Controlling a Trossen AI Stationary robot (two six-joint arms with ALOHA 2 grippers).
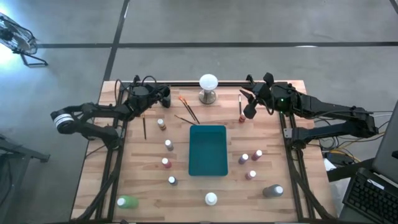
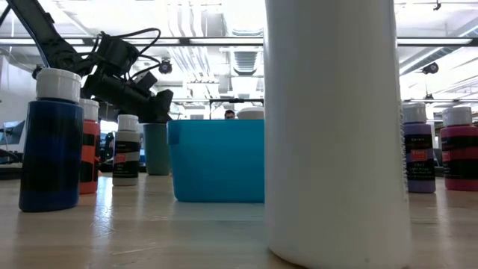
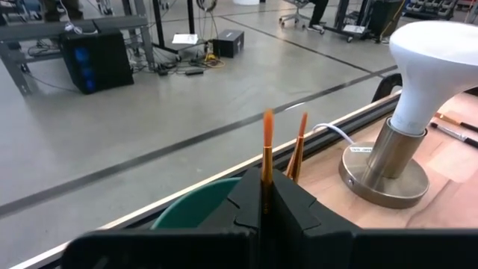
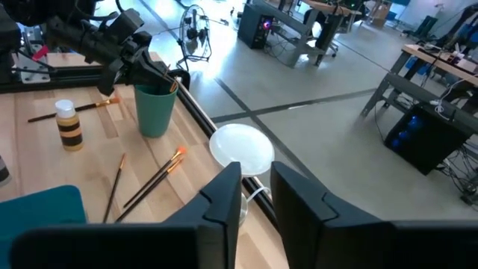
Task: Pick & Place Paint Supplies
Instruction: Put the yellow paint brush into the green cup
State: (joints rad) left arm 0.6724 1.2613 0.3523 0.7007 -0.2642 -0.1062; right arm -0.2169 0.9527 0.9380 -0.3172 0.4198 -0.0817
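Concrete floor and an open workshop frame a wooden tabletop [image 1: 143, 186] where paint supplies lie scattered around a flat teal tray [image 1: 208, 150]. At the back-left corner, the left gripper [image 3: 266, 196] holds a thin orange-bristled brush [image 3: 267, 157] upright between fingers pressed shut on its shaft, directly over a green cup [image 4: 154, 109]; a second brush [image 3: 296, 153] already stands in that cup. More brushes [image 1: 188, 111] lie loose just behind the tray, one [image 1: 144, 127] lies left of them, and another [image 1: 240, 103] lies on the tabletop just below the right gripper [image 4: 255, 193].

That gripper hovers at the back right, beside the white ball on its metal base [image 1: 208, 87]; its fingers stand slightly apart with nothing visible between them, and whether they are about to take anything cannot be told.

Small white-capped bottles [image 1: 165, 163] stand upright on both sides of the tray, a larger green one [image 1: 127, 201] and a grey one [image 1: 272, 191] near the front corners, a white one [image 1: 211, 199] at the front centre.

Brushes look light and stiff but slender, likely to roll or pivot; a pinch near mid-handle, clear of the bristles, seems soundest. Bottles appear rigid, smooth-sided and top-heavy when tipped, so a squeeze around the body below the cap should hold best. Crowding near the tray could topple neighbours.
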